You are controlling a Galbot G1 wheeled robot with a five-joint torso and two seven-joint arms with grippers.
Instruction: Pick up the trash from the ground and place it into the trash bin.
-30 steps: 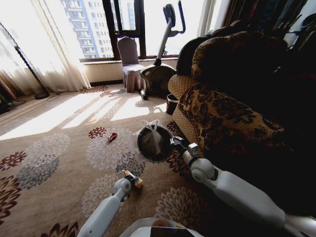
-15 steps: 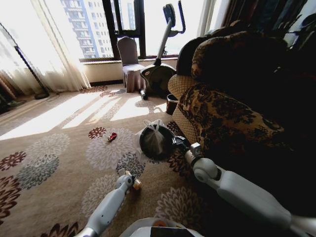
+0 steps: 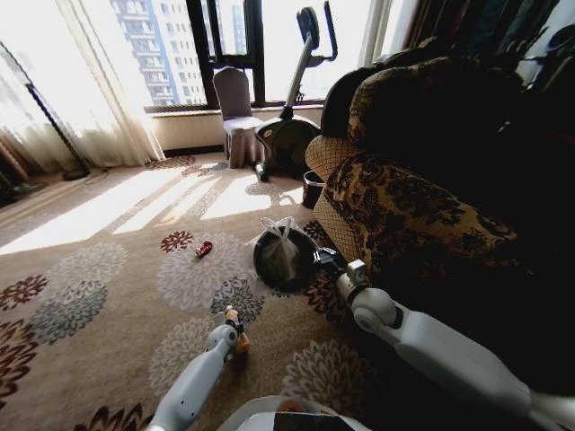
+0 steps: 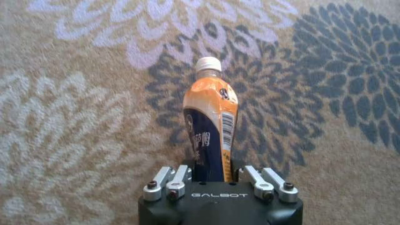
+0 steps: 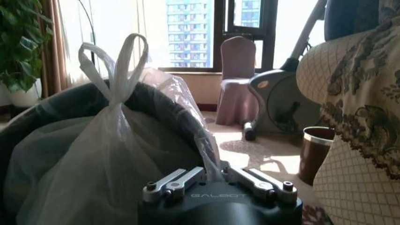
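Sunlit room, floral carpet (image 3: 108, 269), sofa at right. Left gripper (image 4: 216, 180) is closing on the bottle (image 4: 211, 136), cap pointing away and still on the carpet. Right gripper (image 5: 216, 180) clamps the bin (image 3: 283, 259) rim with its liner bag, likely steadying it for the drop. Red scrap (image 3: 205, 249) lies farther out. Since a second ago, the left arm has moved slightly down to the bottle; bin unchanged.

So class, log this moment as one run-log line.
left tool: closing on white-capped bottle, on carpet | right tool: gripping trash bin rim | red scrap: on carpet
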